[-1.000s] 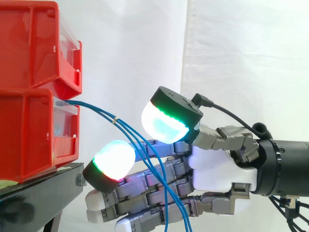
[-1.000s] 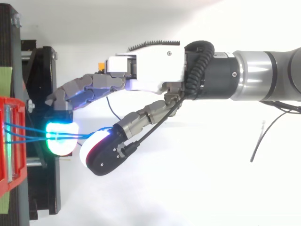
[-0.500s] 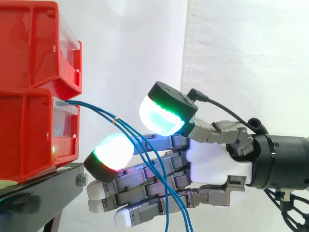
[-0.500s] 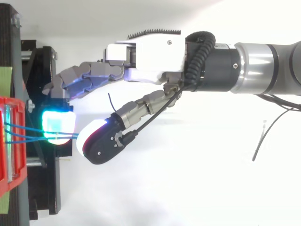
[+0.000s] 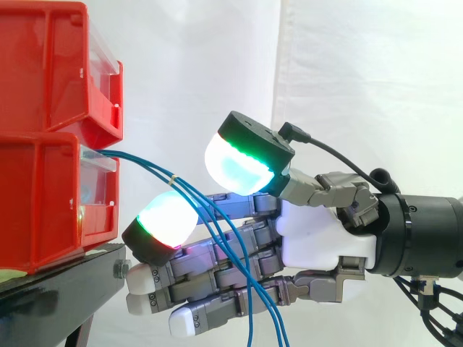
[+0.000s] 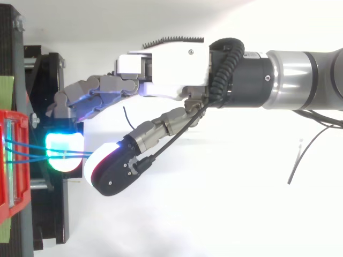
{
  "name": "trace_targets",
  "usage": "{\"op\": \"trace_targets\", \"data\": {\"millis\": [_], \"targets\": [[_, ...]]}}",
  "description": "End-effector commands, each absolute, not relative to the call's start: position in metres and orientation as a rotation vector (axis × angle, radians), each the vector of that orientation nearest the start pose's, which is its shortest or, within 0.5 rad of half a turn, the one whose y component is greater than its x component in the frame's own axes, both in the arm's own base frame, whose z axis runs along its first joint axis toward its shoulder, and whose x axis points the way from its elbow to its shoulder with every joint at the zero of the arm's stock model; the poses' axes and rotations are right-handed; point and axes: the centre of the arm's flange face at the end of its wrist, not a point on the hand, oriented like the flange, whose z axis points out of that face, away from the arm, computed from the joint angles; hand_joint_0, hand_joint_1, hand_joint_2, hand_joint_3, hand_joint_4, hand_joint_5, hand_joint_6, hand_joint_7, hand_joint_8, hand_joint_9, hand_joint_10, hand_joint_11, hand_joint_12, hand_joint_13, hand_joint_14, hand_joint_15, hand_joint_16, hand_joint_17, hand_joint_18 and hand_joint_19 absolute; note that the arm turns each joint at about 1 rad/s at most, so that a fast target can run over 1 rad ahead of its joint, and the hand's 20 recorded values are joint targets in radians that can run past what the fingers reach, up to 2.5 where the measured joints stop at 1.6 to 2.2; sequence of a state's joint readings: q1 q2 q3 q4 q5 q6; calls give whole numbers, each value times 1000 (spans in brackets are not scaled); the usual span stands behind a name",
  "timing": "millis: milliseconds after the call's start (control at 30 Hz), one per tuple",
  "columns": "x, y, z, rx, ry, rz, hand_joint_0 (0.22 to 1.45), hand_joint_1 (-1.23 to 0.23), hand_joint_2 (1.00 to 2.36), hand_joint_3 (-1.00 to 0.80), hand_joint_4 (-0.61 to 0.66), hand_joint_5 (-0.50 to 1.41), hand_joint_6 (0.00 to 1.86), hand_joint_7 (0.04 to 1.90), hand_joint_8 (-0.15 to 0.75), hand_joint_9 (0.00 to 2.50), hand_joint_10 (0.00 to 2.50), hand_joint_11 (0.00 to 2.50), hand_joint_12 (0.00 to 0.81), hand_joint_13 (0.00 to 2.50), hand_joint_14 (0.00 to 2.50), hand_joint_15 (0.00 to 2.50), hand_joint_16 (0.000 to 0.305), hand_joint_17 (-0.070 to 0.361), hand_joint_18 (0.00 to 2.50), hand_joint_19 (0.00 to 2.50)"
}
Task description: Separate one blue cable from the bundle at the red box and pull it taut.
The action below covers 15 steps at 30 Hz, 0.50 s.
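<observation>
Cables of thin blue sheath are seen leaving the front of the lower red bin, over the top of its clear front strip. Just off the bin's front they are gathered by a small pale tie. Beyond the tie, further from the bin, they are fanned into separate strands that hang slack. An upper red bin is stacked on the lower one, and a black stand is set beneath the lower bin.

The hand is held level in front of the lower bin, its fingers stretched almost straight toward the bin and ending short of its front. The thumb is raised above the fingers and set apart from them, so nothing is clamped. One green-glowing fingertip pad is placed nearest the bin, just below the tie. The thumb's pad is set higher and further from the bin. In the side view the fanned strands are laid across the fingers. They appear to be draped between thumb and fingers, though contact cannot be told for sure. In the top view the cables can be traced from the bin out to the glowing pad, with the hand extended from the side away from the bin.
</observation>
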State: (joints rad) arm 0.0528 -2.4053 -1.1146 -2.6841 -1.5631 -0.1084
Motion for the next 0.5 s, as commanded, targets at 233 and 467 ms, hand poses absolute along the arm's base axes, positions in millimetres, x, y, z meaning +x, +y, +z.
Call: {"op": "trace_targets", "data": {"millis": [233,467], "targets": [[793,-88,211,1047,1230,1196,579,-624,1002,-477,274,-122,503,1156,282,561,8,258,298,285,5,144,41,92,358,411],[795,-86,218,1045,1226,1207,581,-626,1002,-476,266,-119,503,1157,282,578,8,267,300,298,5,141,41,92,373,417]]}}
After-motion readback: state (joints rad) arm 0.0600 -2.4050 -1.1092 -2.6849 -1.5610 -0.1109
